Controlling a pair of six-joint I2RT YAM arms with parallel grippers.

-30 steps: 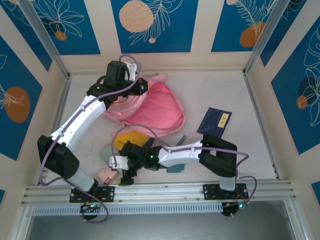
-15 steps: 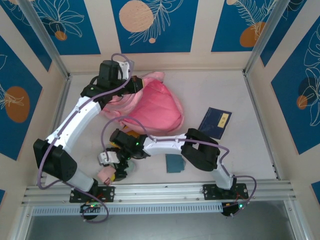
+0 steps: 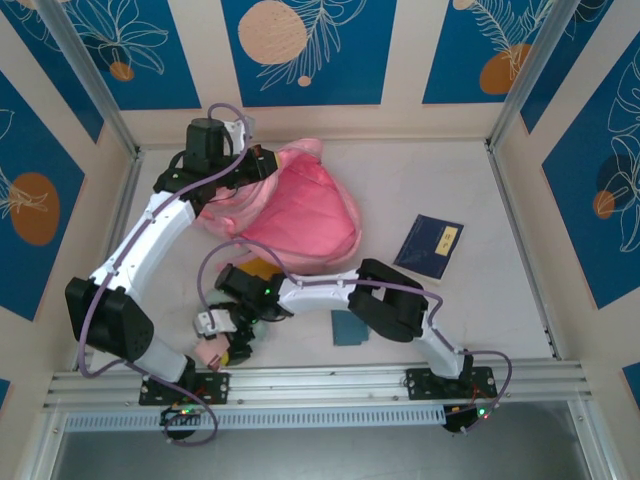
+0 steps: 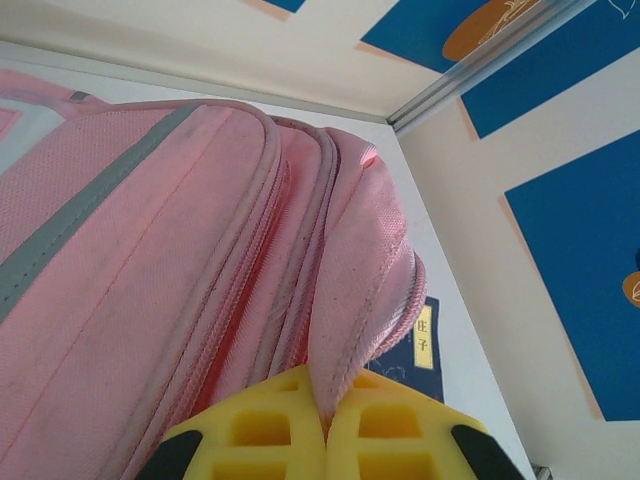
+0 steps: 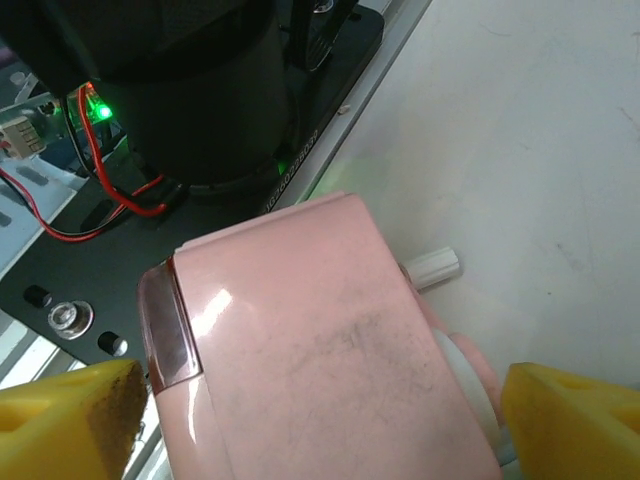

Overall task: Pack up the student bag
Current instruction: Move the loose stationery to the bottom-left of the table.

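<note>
Your left gripper (image 4: 325, 425) had its yellow fingertips pressed together, and pinched right between them was a thin fold of pink fabric, the zipped rim of the student bag (image 4: 150, 280). From that pinch the bag's body swelled away ahead of the jaws and off to their left, grey trim running across it, while the dark blue booklet (image 4: 415, 345) lay on the table beyond the jaws, just past the fold. From above, you could see that gripper (image 3: 262, 165) at the bag's (image 3: 300, 205) far left edge. Your right gripper (image 5: 320, 420) was spread wide, one yellow pad (image 5: 60, 420) on each side of a glossy pink case (image 5: 310, 340) that sat squarely between the jaws. Whether either pad actually touched it, I couldn't tell. A small white knob (image 5: 432, 267) stuck out of the case just ahead of the jaws, over the pale table (image 5: 520, 150).
</note>
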